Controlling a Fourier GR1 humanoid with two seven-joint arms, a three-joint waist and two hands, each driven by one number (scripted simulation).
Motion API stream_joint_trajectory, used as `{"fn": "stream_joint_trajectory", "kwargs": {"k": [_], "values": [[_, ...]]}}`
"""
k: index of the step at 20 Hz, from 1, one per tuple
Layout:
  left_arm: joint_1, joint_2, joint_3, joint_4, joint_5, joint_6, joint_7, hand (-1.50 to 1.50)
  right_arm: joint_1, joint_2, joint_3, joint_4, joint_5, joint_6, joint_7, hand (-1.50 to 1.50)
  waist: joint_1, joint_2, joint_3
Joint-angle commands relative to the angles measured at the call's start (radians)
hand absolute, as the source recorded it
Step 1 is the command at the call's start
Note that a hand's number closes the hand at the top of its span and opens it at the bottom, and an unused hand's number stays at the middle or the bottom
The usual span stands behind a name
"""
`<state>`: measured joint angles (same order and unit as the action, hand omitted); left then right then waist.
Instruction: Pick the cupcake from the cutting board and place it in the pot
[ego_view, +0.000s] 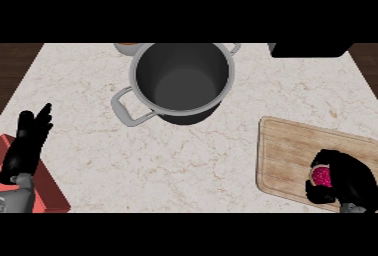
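Note:
A cupcake (321, 176) with pink-red topping sits on the wooden cutting board (295, 150) at the lower right. My right hand (347, 177) is curled round the cupcake and hides most of it. The grey pot (181, 80) with two side handles stands at the top middle, dark inside with nothing in it. My left hand (28, 140) rests open at the left edge, fingers pointing up, far from the pot and the board.
A red object (48, 192) lies under my left forearm at the lower left. A black block (310, 49) sits at the top right edge. A small round container (127, 47) peeks out behind the pot. Dark wood borders the marble counter (184, 155).

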<state>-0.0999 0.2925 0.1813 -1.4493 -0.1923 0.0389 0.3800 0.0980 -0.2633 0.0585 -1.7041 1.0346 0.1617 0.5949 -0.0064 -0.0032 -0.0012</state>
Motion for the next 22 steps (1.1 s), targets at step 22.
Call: {"fn": "stream_joint_trajectory", "kwargs": {"k": [22], "values": [[0.019, -0.004, 0.007, -0.049, 0.003, -0.016, 0.031, 0.0, -0.322, 0.263, 0.777, -0.614, 0.889, 0.161, 0.615, 1.5, 0.013, -0.002, -0.001]]}}
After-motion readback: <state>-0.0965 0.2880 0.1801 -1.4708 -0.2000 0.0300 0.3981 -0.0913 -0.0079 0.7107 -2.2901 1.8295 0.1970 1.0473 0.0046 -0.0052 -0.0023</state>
